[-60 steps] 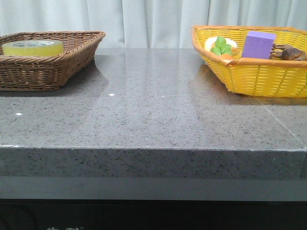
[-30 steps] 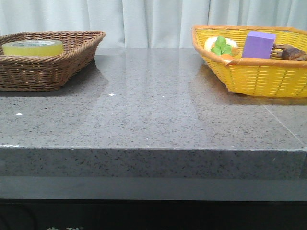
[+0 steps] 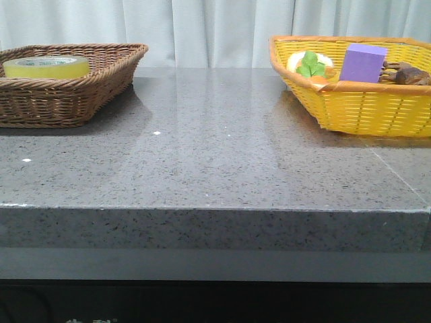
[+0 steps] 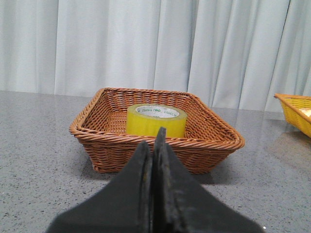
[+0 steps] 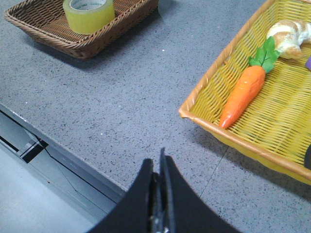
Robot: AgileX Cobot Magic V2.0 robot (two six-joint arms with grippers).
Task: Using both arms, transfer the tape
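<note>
The tape [image 3: 46,66], a wide yellow-green roll with a pale core, lies flat in the brown wicker basket [image 3: 81,94] at the table's far left. It also shows in the left wrist view [image 4: 156,119] and in the right wrist view [image 5: 89,14]. My left gripper [image 4: 154,141] is shut and empty, low over the table in front of the brown basket [image 4: 160,145], apart from it. My right gripper [image 5: 157,162] is shut and empty, above the table's front edge near the yellow basket [image 5: 209,116]. Neither arm shows in the front view.
The yellow wicker basket [image 3: 357,108] at the far right holds a purple block [image 3: 362,62], a toy carrot [image 5: 244,92] with green leaves, a bread roll [image 5: 286,36] and a brown item [image 3: 407,73]. White curtains hang behind the grey speckled table [image 3: 215,168].
</note>
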